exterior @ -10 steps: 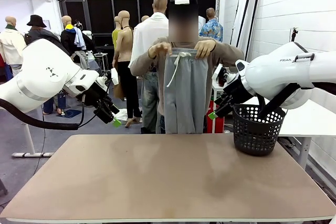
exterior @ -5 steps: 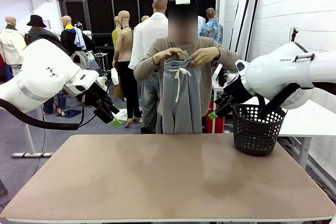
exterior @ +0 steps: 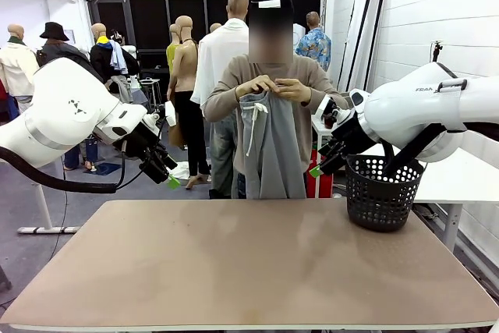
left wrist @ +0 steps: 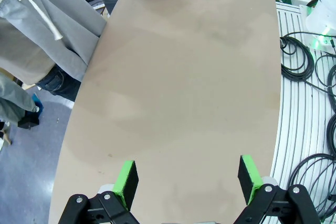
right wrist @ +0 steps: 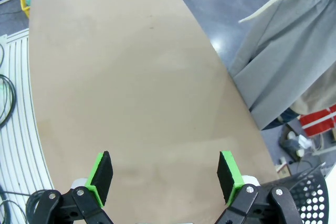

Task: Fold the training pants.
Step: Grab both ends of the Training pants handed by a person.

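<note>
— Where are the training pants [exterior: 269, 150]?
— I see the person's hands [exterior: 256, 86] holding them gathered at chest height, legs hanging beyond the table [exterior: 249, 271].
— Grippers?
— My left gripper [left wrist: 187, 176] and right gripper [right wrist: 165, 174] hover above the table, fingers spread wide, empty.

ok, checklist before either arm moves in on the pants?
1. Left gripper open, nothing between its pads: ok.
2. Right gripper open, nothing held: ok.
3. Training pants lying on the table: not ok; the person's hands hold them up by the waistband beyond the far edge.
4. Basket out of the middle: ok, it stands at the far right corner.
5. Pant legs lined up: cannot tell, the fabric hangs bunched.
</note>
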`<state>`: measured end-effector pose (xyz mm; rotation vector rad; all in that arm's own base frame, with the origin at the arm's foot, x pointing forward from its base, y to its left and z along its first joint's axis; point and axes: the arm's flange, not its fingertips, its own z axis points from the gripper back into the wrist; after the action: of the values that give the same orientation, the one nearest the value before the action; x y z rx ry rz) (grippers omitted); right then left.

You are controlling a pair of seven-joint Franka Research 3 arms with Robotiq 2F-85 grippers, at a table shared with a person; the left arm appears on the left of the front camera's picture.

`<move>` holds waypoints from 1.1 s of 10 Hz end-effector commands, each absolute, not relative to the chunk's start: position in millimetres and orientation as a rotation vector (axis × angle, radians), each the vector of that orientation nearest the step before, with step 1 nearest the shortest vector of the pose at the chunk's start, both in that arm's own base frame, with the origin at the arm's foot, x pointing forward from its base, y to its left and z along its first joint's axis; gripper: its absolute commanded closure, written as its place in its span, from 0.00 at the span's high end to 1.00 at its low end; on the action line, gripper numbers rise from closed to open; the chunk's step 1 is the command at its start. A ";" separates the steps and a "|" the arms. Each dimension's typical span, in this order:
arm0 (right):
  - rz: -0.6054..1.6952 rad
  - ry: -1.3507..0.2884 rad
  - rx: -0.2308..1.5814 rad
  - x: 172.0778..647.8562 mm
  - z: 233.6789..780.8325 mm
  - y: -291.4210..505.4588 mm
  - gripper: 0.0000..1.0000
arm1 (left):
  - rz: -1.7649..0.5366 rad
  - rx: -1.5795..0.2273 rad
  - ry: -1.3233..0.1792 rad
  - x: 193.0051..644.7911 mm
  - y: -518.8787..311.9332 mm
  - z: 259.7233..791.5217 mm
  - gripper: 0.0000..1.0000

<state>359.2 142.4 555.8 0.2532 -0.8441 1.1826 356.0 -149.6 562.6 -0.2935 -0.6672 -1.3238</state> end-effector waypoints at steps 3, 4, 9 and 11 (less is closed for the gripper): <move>1.194 -0.843 0.254 360.0 555.2 141.8 1.00 | -1.331 -0.314 -0.670 357.3 -147.7 563.3 1.00; 1.194 -0.843 0.254 360.0 555.2 141.8 1.00 | -1.331 -0.314 -0.670 357.3 -147.7 563.3 1.00; 1.194 -0.843 0.254 360.0 555.2 141.8 1.00 | -1.331 -0.314 -0.670 357.3 -147.7 563.3 1.00; 1.194 -0.843 0.254 360.0 555.2 141.8 1.00 | -1.331 -0.314 -0.670 357.3 -147.7 563.3 1.00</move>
<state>359.2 142.4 555.8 0.2531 -0.8441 1.1826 356.0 -149.6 562.6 -0.2935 -0.6672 -1.3238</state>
